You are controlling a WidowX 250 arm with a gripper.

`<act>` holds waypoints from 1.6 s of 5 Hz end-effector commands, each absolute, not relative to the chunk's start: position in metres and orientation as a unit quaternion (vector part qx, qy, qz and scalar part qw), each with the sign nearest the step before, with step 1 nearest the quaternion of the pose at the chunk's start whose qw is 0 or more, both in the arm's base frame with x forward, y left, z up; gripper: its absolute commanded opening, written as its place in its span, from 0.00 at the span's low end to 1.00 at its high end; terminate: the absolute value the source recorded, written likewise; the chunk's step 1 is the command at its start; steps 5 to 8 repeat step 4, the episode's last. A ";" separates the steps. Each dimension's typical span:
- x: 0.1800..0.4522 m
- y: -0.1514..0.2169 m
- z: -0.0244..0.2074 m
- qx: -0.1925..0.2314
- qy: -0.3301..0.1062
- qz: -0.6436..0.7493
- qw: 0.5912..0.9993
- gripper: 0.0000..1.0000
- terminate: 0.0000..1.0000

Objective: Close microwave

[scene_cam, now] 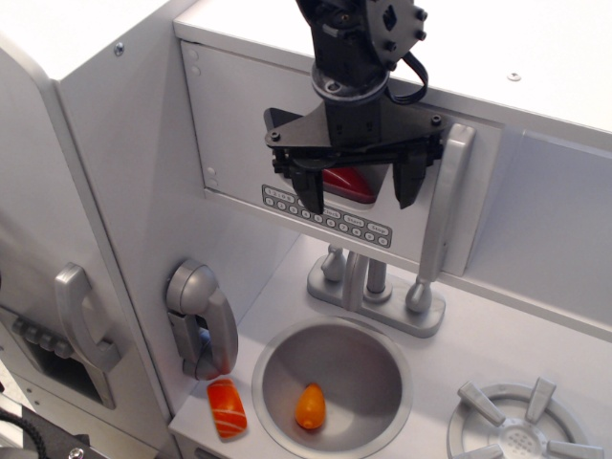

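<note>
The microwave is a white box compartment at the top of the toy kitchen. Its door lies flat against the front, shut or nearly so, with a row of grey buttons and a long grey vertical handle at its right edge. A red object shows through the small window. My black gripper hangs right in front of the door, over the window, fingers spread apart and holding nothing.
A grey toy telephone handset hangs on the left wall. Below are a round sink bowl with an orange piece, a grey tap, a salmon sushi toy, a burner and a door with a curved handle.
</note>
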State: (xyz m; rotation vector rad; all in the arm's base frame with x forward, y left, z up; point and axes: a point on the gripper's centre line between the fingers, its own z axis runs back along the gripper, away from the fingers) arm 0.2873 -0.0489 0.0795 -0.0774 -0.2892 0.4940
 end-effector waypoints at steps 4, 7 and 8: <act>0.227 0.002 0.100 -0.041 -0.124 0.187 0.974 1.00 1.00; 0.227 0.002 0.100 -0.041 -0.124 0.187 0.974 1.00 1.00; 0.227 0.002 0.100 -0.041 -0.124 0.187 0.974 1.00 1.00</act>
